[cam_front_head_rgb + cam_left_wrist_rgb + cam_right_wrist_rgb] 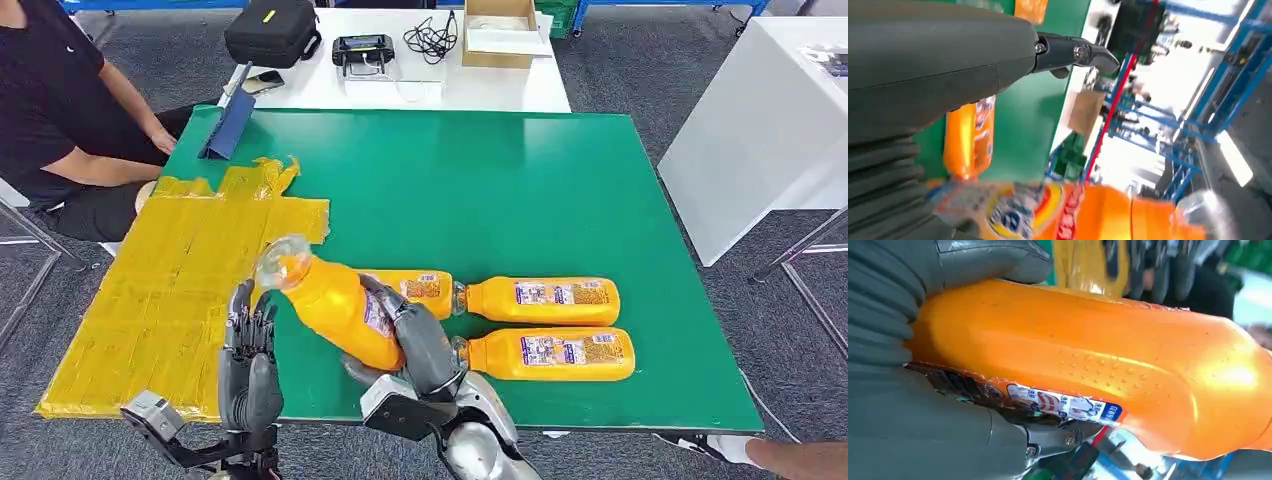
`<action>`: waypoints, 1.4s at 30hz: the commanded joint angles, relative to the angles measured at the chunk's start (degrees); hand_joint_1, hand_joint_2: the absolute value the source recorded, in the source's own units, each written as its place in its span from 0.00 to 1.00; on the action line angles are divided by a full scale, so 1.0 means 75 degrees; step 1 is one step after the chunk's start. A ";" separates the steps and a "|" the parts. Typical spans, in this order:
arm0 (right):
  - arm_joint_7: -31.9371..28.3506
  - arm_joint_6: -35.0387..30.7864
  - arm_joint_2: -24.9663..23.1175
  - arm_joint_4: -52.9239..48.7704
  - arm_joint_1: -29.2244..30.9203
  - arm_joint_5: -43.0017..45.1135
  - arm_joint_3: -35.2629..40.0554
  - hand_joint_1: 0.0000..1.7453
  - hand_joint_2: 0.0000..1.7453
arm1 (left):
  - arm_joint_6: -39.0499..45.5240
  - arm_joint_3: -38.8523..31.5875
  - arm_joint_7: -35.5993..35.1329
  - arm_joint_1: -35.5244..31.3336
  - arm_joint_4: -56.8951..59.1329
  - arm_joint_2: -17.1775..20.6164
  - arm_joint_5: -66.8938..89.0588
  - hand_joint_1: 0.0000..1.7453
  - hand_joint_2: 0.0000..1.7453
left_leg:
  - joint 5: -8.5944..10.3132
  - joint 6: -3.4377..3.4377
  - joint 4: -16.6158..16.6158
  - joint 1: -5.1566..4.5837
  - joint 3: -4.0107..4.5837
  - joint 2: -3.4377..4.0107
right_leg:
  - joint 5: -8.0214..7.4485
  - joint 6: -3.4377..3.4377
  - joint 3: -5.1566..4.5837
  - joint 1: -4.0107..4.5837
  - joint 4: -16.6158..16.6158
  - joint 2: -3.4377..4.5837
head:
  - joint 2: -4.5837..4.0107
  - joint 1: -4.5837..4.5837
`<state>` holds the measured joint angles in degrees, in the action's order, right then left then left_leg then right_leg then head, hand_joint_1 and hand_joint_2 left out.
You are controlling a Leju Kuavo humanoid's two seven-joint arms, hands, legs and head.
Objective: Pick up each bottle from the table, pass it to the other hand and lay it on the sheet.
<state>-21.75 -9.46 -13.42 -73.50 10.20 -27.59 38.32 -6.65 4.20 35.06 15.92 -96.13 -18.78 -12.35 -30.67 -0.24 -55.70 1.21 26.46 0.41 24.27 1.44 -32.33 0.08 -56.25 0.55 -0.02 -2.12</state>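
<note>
holding: right robot hand [415,345] wrapped round the lower body of an orange detergent bottle [330,305], clear of the green bench [520,180]. long axis: tilted, cap [278,258] up and toward the robot's left, base down toward the right wrist. left robot hand [250,350]: fingers apart and upright, holding nothing, just beside the bottle's upper half, on the side of the yellow sheet [180,280]. relation: bottle neck points at the left robot hand, which is nearer the sheet; likely handover step, with the free upper body as the place to take it. remaining on bench: three detergent bottles [545,300] lying on their sides, right of the held one. seated person [60,110] at the far left corner.
</note>
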 commanded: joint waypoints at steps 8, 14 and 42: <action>0.0101 0.0307 -0.0603 0.3379 0.0911 -0.0796 0.1654 1.00 1.00 | -0.1315 0.0339 -0.0041 -0.0280 0.0614 0.0087 -0.0395 0.00 1.00 | 0.0008 0.0009 0.0024 -0.0005 -0.0021 -0.0004 | -0.0005 0.0001 0.0018 -0.0003 0.0019 -0.0005 | 0.0000 -0.0003; -0.0039 0.0361 -0.0758 0.4047 0.0992 -0.0944 0.2030 1.00 1.00 | -0.1316 0.0401 -0.0022 -0.0358 0.0680 0.0118 -0.0448 0.00 1.00 | 0.0009 0.0010 0.0028 -0.0006 -0.0026 -0.0017 | -0.0001 0.0001 0.0024 -0.0003 0.0021 -0.0017 | 0.0000 0.0000; -0.0119 0.0010 -0.0411 0.2381 0.0645 -0.0772 0.1412 1.00 1.00 | -0.1160 0.0465 0.0659 -0.0285 0.0378 0.0116 0.0625 1.00 1.00 | 0.0007 0.0010 0.0017 -0.0005 -0.0016 -0.0033 | 0.0003 0.0002 0.0009 -0.0001 0.0016 -0.0034 | 0.0000 -0.0003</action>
<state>-22.80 -8.35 -18.60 -51.47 17.56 -33.42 48.92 -16.50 4.26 38.82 16.65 -93.22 -18.67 -11.89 -30.67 -0.24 -55.70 1.20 26.43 0.42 24.27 1.44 -32.42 0.09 -56.24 0.57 -0.02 -2.14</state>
